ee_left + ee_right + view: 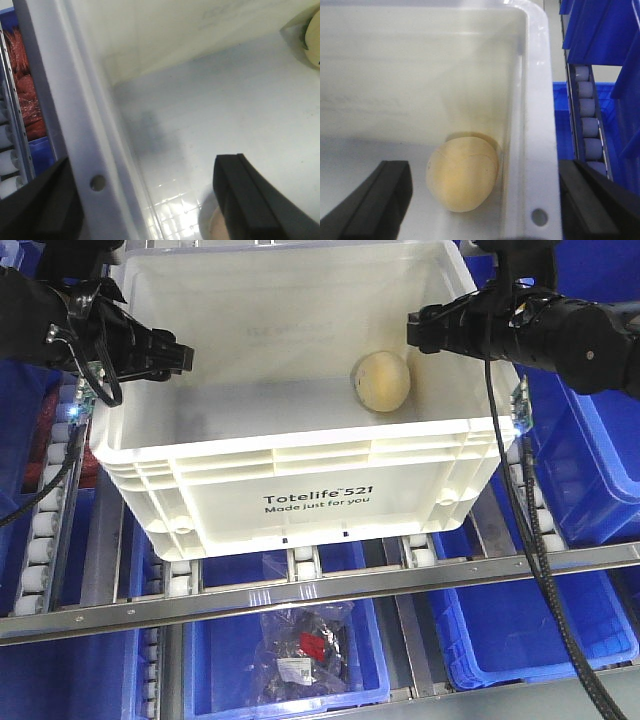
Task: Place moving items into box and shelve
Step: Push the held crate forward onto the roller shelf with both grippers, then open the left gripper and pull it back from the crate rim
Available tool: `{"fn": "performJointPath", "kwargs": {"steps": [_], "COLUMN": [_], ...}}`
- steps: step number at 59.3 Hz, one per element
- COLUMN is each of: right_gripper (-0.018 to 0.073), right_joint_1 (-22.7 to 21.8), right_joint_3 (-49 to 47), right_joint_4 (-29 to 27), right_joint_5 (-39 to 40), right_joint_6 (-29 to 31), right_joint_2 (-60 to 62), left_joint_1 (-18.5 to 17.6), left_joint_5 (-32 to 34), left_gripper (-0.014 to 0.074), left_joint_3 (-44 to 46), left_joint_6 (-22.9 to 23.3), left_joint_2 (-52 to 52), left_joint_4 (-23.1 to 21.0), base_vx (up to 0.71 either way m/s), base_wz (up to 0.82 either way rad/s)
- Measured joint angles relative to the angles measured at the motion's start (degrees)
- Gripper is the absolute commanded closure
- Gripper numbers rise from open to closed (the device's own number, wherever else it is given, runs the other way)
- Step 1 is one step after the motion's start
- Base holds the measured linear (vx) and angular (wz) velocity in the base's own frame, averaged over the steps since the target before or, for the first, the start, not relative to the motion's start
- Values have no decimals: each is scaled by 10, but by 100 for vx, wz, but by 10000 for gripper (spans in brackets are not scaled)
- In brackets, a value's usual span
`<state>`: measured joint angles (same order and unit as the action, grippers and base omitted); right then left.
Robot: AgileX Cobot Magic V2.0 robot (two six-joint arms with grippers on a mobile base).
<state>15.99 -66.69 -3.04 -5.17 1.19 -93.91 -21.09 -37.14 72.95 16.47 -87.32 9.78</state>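
Note:
The white box [300,435] printed "Totelife 521" sits on the roller shelf. A pale cream ball [381,380] lies inside near the far wall, and also shows in the right wrist view as ball [462,175] and at the left wrist view's edge [314,40]. A pinkish ball [214,225] peeks out behind my left gripper's inner finger. My left gripper [183,355] [145,175] is open and straddles the box's left rim [85,150]. My right gripper [412,330] [485,172] is open and straddles the right rim [537,125], not touching the cream ball.
Blue bins [520,630] stand on the lower level and to the right; one [215,670] holds a clear bag of parts [305,650]. Roller tracks [45,510] [592,125] flank the box. A metal rail [300,588] crosses in front. Red goods [25,100] lie left.

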Motion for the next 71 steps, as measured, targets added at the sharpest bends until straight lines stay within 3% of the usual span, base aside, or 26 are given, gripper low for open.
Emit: {"fn": "performJointPath", "kwargs": {"steps": [23,60,71], "right_gripper": [127,233,252], "right_joint_1": [-5,-11,-11], "right_joint_3": [-1,-1,-1], "right_joint_4": [0,0,0], "right_joint_5": [7,10,10], "right_joint_6": [0,0,0], "right_joint_2": [0,0,0], "left_joint_1": [0,1,1], "left_joint_5": [-1,-6,-17], "left_gripper": [20,19,-28], "left_joint_3": [0,0,0], "left_joint_6": [0,-1,-71], "left_joint_2": [0,0,0], "left_joint_4": [1,-4,-4], "base_vx": [0,0,0], "base_wz": [0,0,0]}}
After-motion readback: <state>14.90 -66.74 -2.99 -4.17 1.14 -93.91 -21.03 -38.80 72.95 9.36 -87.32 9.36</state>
